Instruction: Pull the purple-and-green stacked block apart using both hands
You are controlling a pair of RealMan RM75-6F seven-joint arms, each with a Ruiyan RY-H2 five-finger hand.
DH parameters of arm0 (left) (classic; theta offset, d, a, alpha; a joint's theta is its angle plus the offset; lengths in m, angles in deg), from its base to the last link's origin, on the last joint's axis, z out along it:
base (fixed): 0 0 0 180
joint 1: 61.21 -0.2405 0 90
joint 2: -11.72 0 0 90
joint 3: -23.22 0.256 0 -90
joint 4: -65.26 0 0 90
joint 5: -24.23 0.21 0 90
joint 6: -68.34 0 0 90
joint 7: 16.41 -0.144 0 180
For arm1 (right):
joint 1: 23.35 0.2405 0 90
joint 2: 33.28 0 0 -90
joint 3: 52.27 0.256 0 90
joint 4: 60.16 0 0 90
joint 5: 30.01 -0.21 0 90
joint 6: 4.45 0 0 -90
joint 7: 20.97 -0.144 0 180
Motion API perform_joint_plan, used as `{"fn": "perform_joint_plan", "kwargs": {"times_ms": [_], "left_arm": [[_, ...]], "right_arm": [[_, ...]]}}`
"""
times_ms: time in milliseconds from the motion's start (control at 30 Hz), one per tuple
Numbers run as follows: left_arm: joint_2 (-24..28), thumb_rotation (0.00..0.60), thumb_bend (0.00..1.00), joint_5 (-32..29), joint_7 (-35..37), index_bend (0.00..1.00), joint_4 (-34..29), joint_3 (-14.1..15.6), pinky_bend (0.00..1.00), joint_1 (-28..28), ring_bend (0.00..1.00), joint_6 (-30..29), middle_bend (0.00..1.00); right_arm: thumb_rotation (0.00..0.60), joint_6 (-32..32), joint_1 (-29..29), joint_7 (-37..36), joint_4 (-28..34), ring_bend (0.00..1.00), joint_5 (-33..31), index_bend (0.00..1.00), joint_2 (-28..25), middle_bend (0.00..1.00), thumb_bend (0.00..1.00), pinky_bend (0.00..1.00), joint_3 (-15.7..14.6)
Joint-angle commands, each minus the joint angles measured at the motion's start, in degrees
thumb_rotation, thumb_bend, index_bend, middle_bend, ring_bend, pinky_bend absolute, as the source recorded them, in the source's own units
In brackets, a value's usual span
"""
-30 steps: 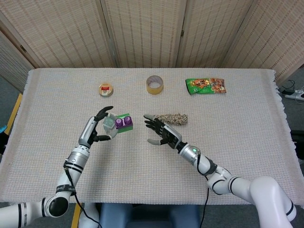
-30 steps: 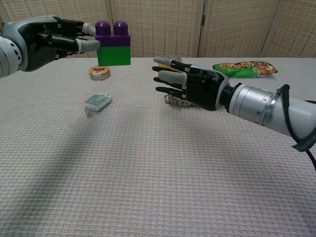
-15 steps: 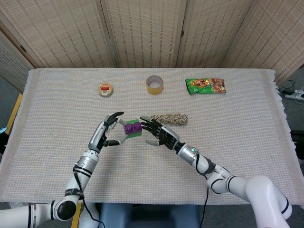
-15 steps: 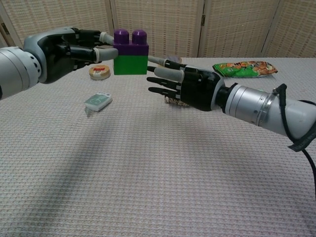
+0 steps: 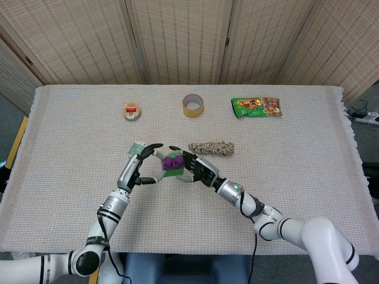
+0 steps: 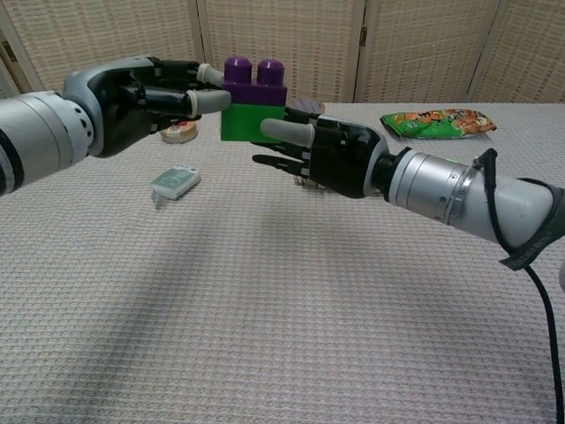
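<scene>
Stacked block [image 6: 253,103]: purple piece with two round studs on top of a green piece; held in the air above the bench [image 5: 308,171], between the two hands, upright in the chest view.

Left hand [image 6: 146,93]: fingers [image 6: 208,100] pinch the block from its left side, at about the seam of purple and green.

Right hand [image 6: 331,155]: fingers [image 6: 287,132] lie against the green lower piece from the other side; one light fingertip crosses its front face. Whether this hand grips firmly or only touches cannot be told.

Small pale green packet [image 6: 175,181]: flat on the bench, below and just left of the left hand's fingers in the chest view.

Round tin with red label [image 5: 132,111]: on the bench beyond the left hand's fingers, well apart from them.

Tape roll [image 5: 192,105]: lying flat on the bench, beyond both hands.

Speckled cord bundle [image 5: 211,147]: on the bench just behind the right hand's fingers.

Green snack bag [image 5: 256,106]: flat on the bench, far beyond the right hand and to its outer side.

Woven folding screen [image 5: 189,35]: standing behind the bench.
</scene>
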Motion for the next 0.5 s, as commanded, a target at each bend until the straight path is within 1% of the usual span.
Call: {"fn": "perform_joint_plan", "kwargs": {"times_ms": [33,167,333,500], "left_arm": [[-0.07,0.600,0.55,0.12,0.05,0.65,-0.07,0.07,0.05,-0.07,0.01,0.03,0.19],[-0.22,0.600,0.55,0.36,0.14,0.65,-0.16,0.00,0.05,-0.25,0.01,-0.22,0.20],[-0.56,0.600,0.55,0.50,0.25,0.65,0.23,-0.16,0.05,-0.51,0.02,-0.79,0.20],[-1.24,0.600,0.55,1.14,0.18,0.65,0.63,-0.26,0.05,-0.78,0.03,-1.93,0.22]], "right_arm": [[0.600,-0.58,0.02,1.40,0.54,0.01,-0.99,0.42,0.09,0.00,0.29,0.00,0.51],[0.600,-1.63,-0.17,4.18,1.47,0.05,-2.66,0.54,0.15,0.05,0.29,0.00,1.39],[0.600,-2.83,-0.36,7.12,2.72,0.08,-4.17,0.70,0.00,0.12,0.29,0.03,2.27],[0.600,-3.49,-0.56,9.07,3.40,0.10,-5.12,0.78,-0.07,0.16,0.29,0.04,2.96]]}}
